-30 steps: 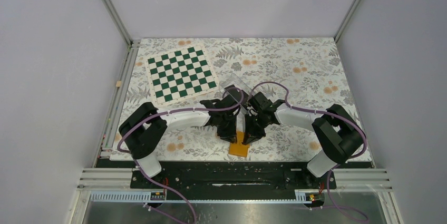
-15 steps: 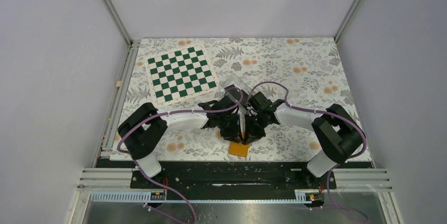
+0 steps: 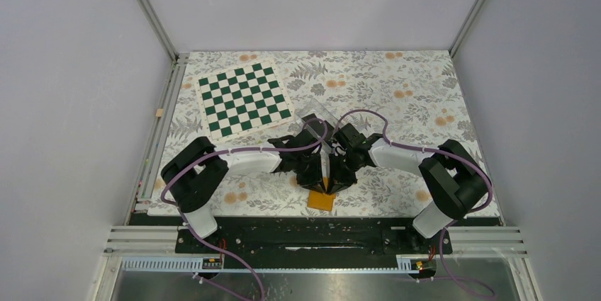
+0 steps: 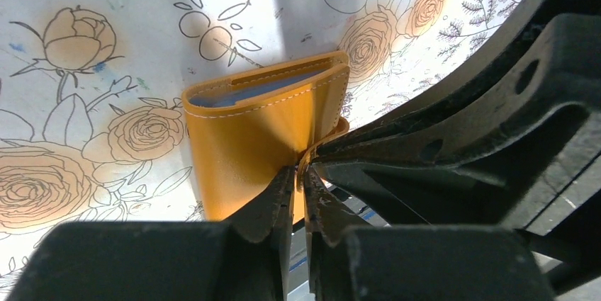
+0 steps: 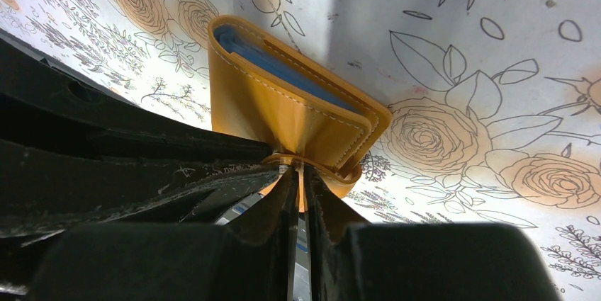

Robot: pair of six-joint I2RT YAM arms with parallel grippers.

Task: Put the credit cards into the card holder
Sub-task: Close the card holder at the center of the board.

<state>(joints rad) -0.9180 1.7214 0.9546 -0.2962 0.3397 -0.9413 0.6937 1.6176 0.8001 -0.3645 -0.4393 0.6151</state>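
The wallet [image 4: 248, 145] sits between the two grippers, which meet tip to tip. The left gripper [image 4: 298, 198] pinches a thin orange edge of the wallet, with its two fingers almost pressed together. The right gripper [image 5: 298, 177] pinches a thin orange flap from the other side, and its fingers are also almost together. Each wrist view shows the other gripper as a big black shape just beside the wallet. The rest of the wallet sticks out past the fingertips, over the table [image 3: 397, 95]. I cannot tell if its far end touches the table.

From above, the wallet is close to the near edge of the table, about in the middle from left to right. There is little room between it and that edge. Behind the grippers, very near them, is a clear box [image 3: 317, 112]. A chessboard [image 3: 244, 99] lies farther back on the left, well apart from the wallet. The right and far parts of the table have open room.

The wallet is orange with light stitches along its edges. It is folded but gapes a little, and blue pockets show inside the gap.
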